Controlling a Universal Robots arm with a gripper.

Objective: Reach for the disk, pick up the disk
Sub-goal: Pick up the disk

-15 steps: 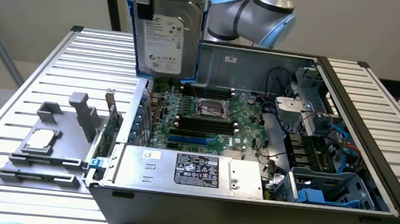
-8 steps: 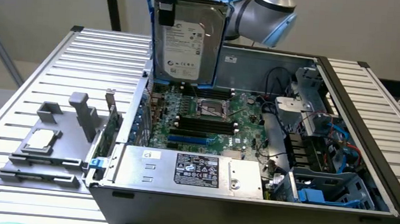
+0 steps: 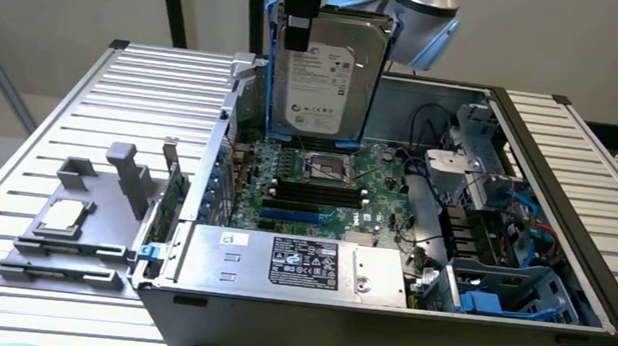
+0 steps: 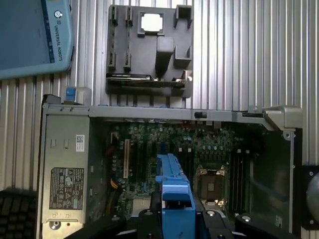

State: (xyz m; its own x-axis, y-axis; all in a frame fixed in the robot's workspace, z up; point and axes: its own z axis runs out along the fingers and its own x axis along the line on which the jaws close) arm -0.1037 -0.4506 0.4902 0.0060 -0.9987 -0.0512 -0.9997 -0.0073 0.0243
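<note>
My pincer (image 3: pixel 301 13) is clenched on the top edge of the disk (image 3: pixel 324 80) and holds it upright in the air above the open computer case (image 3: pixel 386 325). In the exterior view the disk hangs with its white printed label facing the camera, and its blue bracket (image 3: pixel 269 56) runs down the edge toward the exterior view's left. The lower end of the disk sits over the back part of the green circuit board (image 3: pixel 320 182), clear of the board and of the empty processor socket (image 3: pixel 322 167) just below it.

In the wrist view I look straight down the narrow edge of the disk: the blue bracket (image 4: pixel 174 196) stands between my two black fingers (image 4: pixel 149 219), which press on it from both sides. Beneath it lie the circuit board (image 4: pixel 149 144) and the processor socket (image 4: pixel 212 186).

The silver power supply box (image 3: pixel 292 262) occupies the near side of the case. Outside the case, on the slatted metal table (image 3: pixel 130 79), rests a grey tray (image 3: pixel 71 230) carrying a small square processor chip (image 3: pixel 63 215), well apart from the disk.
</note>
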